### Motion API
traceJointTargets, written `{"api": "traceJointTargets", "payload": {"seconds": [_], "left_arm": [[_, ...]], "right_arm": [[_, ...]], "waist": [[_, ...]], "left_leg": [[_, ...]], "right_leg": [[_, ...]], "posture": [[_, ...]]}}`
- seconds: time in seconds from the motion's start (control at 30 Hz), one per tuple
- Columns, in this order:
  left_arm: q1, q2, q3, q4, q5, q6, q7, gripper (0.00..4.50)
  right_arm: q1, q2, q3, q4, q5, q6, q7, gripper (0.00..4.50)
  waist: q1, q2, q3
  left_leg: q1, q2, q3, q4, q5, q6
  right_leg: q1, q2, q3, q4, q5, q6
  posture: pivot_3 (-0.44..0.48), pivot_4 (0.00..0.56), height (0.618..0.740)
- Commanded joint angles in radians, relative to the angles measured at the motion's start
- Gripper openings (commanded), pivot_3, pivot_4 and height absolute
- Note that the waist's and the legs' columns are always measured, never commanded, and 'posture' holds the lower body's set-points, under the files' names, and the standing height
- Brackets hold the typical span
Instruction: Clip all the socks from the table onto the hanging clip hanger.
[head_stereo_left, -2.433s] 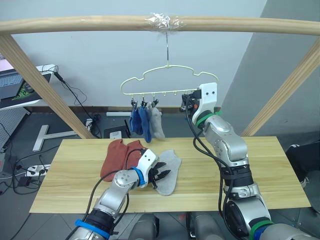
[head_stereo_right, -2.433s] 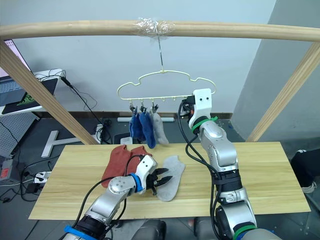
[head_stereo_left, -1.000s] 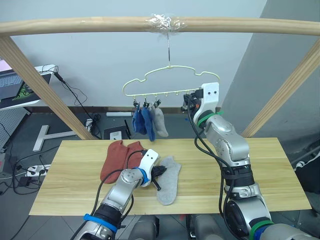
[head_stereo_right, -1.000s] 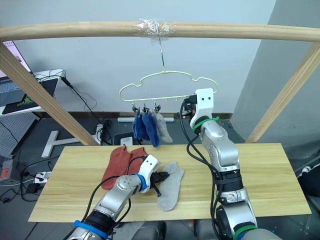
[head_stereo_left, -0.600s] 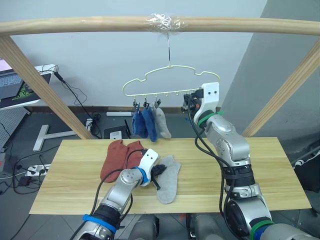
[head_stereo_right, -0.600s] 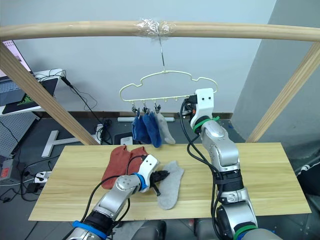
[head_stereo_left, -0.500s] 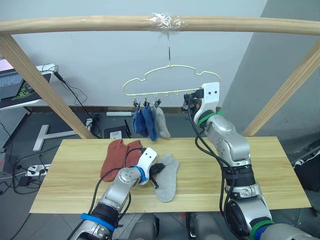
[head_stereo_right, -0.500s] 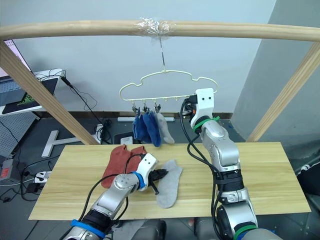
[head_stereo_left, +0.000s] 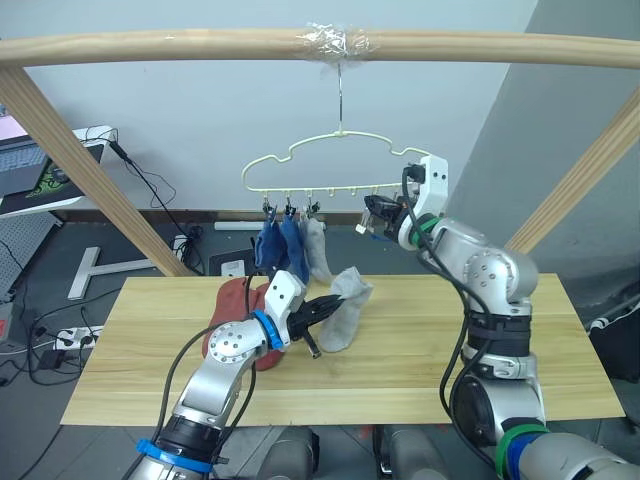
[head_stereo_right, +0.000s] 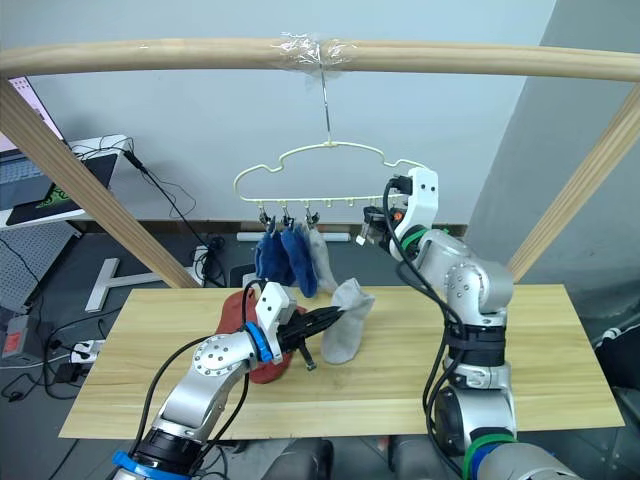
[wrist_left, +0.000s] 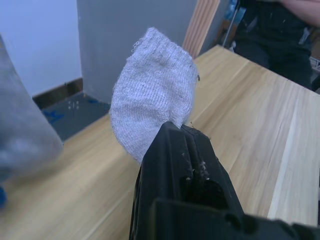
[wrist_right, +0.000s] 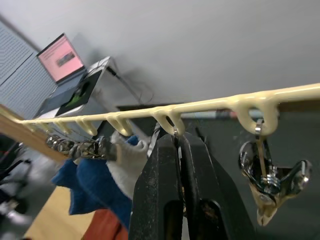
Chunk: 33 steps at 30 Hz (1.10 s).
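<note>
Left gripper (head_stereo_left: 322, 311) holds 1 grey sock (head_stereo_left: 345, 305) lifted above the table (head_stereo_left: 400, 340).
Its fingers are clamped on the sock's edge. Right gripper (head_stereo_left: 370, 217) pinches a clip (wrist_right: 175, 137) on the clip hanger (head_stereo_left: 330, 160). 2 blue socks (head_stereo_left: 275, 245) and 1 grey hang clipped; rust-red socks (head_stereo_left: 230, 310) lie on the table.

Even, soft daylight fills the room — no harsh shadows, no glare. Head views stay crisp; wrist views go soft — the near fingers (wrist_right: 170, 190) blur.
</note>
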<state>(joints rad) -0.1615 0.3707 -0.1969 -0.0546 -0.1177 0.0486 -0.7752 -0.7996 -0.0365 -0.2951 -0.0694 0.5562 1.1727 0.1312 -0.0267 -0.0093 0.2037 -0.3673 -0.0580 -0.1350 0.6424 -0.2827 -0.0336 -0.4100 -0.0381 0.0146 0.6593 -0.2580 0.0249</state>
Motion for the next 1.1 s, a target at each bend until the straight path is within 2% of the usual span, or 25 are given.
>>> {"api": "traceJointTargets", "payload": {"seconds": [0.03,0.4,1.1], "left_arm": [[-0.022,0.001,0.016,-0.056,-0.026,-0.020,-0.004,0.03],[-0.086,-0.046,0.013,-0.025,-0.038,-0.003,0.012,0.03],[-0.188,-0.066,0.057,0.007,-0.080,0.037,0.032,0.03]], "right_arm": [[-0.041,-0.002,-0.090,0.010,0.076,0.158,-0.036,0.00],[-0.098,0.050,-0.201,-0.012,0.140,0.312,-0.105,0.00],[-0.097,0.044,-0.213,-0.019,0.146,0.349,-0.088,0.00]], "waist": [[0.000,0.000,0.000],[-0.001,0.001,0.001],[-0.004,0.001,0.001]], "left_leg": [[0.000,0.000,0.000,0.000,0.000,0.000],[-0.002,0.000,0.000,0.000,0.000,0.001],[-0.002,0.000,0.001,0.000,0.000,0.001]], "right_leg": [[0.000,0.000,0.000,0.000,0.000,0.000],[-0.001,0.000,0.000,0.000,0.000,0.000],[-0.002,0.000,0.000,0.000,0.000,0.000]], "posture": [[0.010,0.204,0.740],[0.010,0.204,0.740],[-0.003,0.213,0.740]]}}
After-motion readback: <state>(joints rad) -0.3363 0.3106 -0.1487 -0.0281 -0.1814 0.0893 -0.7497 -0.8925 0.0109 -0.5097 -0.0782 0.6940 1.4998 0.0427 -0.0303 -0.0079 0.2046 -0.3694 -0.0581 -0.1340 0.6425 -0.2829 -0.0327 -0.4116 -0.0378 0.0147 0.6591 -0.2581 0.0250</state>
